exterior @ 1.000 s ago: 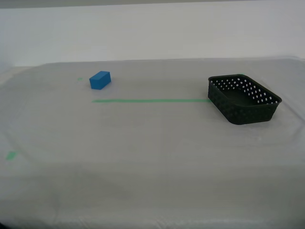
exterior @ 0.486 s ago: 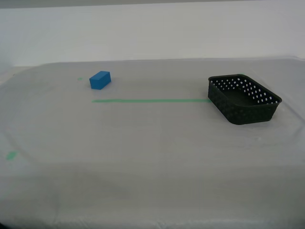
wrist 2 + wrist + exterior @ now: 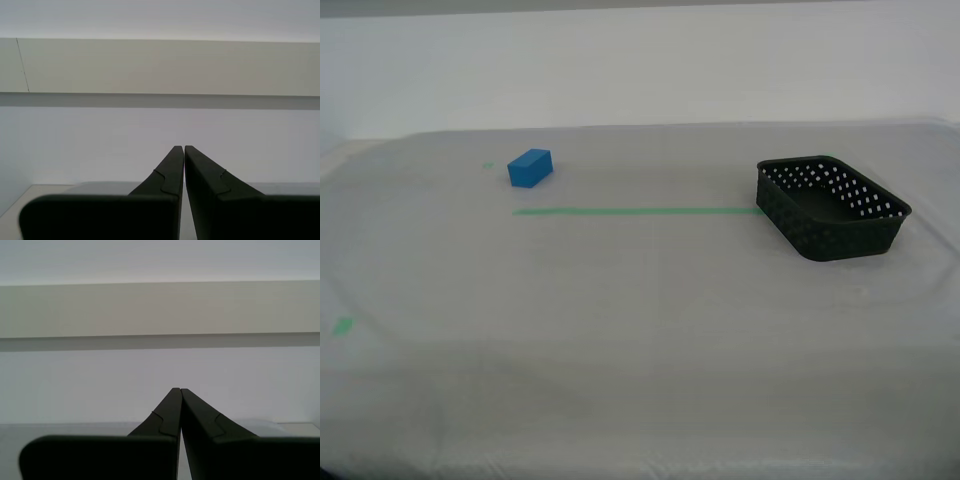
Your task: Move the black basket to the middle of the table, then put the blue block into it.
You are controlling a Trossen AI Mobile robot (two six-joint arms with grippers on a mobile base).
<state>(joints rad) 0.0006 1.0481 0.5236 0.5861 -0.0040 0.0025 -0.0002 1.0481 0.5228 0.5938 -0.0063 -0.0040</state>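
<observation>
Nothing started. Shallow perforated black plastic basket (image 3: 832, 207) sits far right in the exterior view on the cloth-covered worktop (image 3: 640, 340); small bright-blue block (image 3: 530, 167) far left. First tool (image 3: 176, 390) and second tool (image 3: 180, 148) pinched together, empty, aimed at wall. Next: reach basket, drag it to centre.

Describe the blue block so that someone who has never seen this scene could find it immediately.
On the pale cloth-covered table, a thin green tape line runs across the middle. Just beyond that line's end on the exterior view's left sits the blue block, small and solid bright blue, far from the larger perforated black basket.
</observation>
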